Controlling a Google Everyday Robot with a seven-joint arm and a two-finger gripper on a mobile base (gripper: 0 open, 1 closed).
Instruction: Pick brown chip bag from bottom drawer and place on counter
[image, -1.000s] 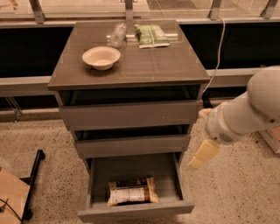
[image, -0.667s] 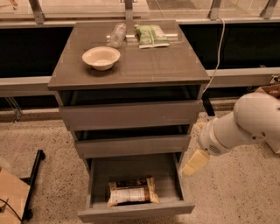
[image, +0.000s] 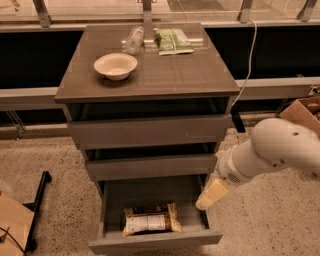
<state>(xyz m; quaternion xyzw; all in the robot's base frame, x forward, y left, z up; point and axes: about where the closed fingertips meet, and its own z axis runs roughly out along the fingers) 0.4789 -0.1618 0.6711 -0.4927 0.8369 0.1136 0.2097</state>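
The brown chip bag (image: 151, 219) lies flat in the open bottom drawer (image: 155, 241), toward its front, white label panel up. The counter (image: 165, 75) is the grey-brown top of the cabinet. My gripper (image: 206, 201) hangs from the white arm (image: 270, 150) at the right. It sits over the drawer's right wall, to the right of the bag and slightly above it, and touches nothing. It holds nothing that I can see.
On the counter stand a white bowl (image: 115, 65), a clear plastic bag (image: 133, 40) and a flat green packet (image: 172, 40). The two upper drawers are slightly ajar. A cardboard box (image: 306, 111) is at the right, a black stand (image: 37, 200) at the lower left.
My arm and gripper have moved left and down, from beside the cabinet to the right edge of the open bottom drawer. The bag has not moved.
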